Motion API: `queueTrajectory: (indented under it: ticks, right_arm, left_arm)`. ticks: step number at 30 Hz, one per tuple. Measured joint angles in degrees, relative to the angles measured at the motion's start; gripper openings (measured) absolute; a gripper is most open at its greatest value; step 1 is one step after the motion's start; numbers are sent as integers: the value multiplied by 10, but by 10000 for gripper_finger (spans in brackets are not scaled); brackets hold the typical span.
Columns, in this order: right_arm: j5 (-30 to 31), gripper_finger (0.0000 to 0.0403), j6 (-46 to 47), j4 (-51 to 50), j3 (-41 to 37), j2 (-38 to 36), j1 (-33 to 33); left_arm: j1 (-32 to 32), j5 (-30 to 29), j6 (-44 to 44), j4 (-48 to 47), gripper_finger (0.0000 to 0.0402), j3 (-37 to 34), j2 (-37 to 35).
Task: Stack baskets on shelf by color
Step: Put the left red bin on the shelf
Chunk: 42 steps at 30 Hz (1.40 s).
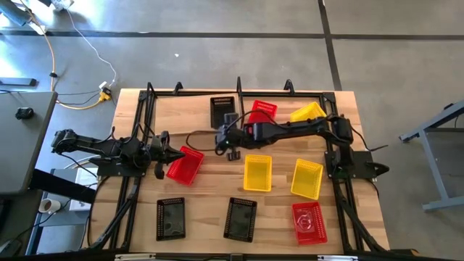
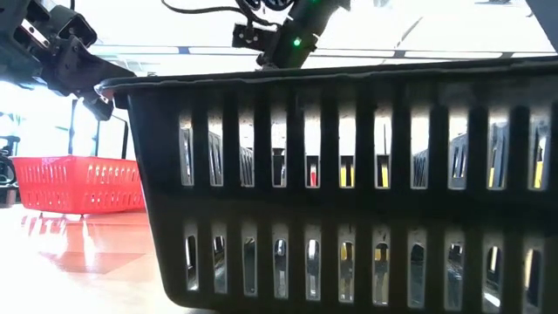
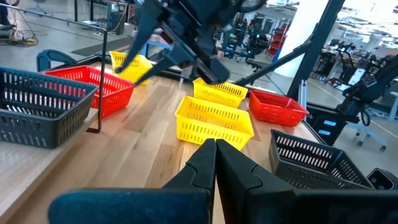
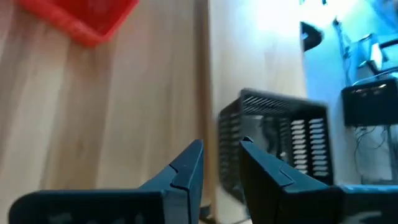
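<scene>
Right gripper [image 1: 230, 150], jaws parted narrowly and empty, hangs nearest the black basket [image 1: 222, 110] on the shelf [image 1: 196, 116] (its long axis runs front-to-back).

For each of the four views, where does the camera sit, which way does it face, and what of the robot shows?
High: overhead, straight down; both arms, left gripper, right gripper.
Low: table height, facing a black basket; arms above.
Left wrist: past shut fingers toward yellow baskets.
Right wrist: down past parted fingers at another black basket.
Shared: the red basket shows in high and low.
</scene>
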Motion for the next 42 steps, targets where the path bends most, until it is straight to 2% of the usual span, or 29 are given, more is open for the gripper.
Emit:
queueTrajectory:
  ticks: [9, 12, 16, 21, 26, 29, 32, 37, 42]
  right_arm:
    - [4, 87, 75, -93, 0, 0, 23]
    - [26, 87, 97, -122, 0, 0, 31]
    - [64, 87, 122, -154, 0, -4, 45]
    - [91, 87, 161, -176, 0, -28, 64]
    - [110, 87, 214, -207, 0, -58, 85]
    - [137, 87, 249, -234, 0, -76, 97]
    - [147, 87, 284, -259, 0, -94, 108]
    - [140, 87, 305, -275, 0, -112, 125]
    - [141, 87, 306, -289, 0, -117, 136]
  left_arm:
    - [0, -1, -1, 0, 0, 0, 0]
    - [0, 1, -9, 0, 0, 0, 0]
    - [0, 36, -9, 0, 6, 0, 0]
    - [0, 46, -9, 6, 45, 0, 0]
    - [0, 1, -13, 8, 91, 0, 0]
    - [0, -8, -18, 9, 105, 0, 0]
    - [0, 13, -1, 21, 108, 0, 0]
    - [0, 53, 8, 14, 104, 28, 0]
    - [0, 59, 30, -56, 103, 82, 16]
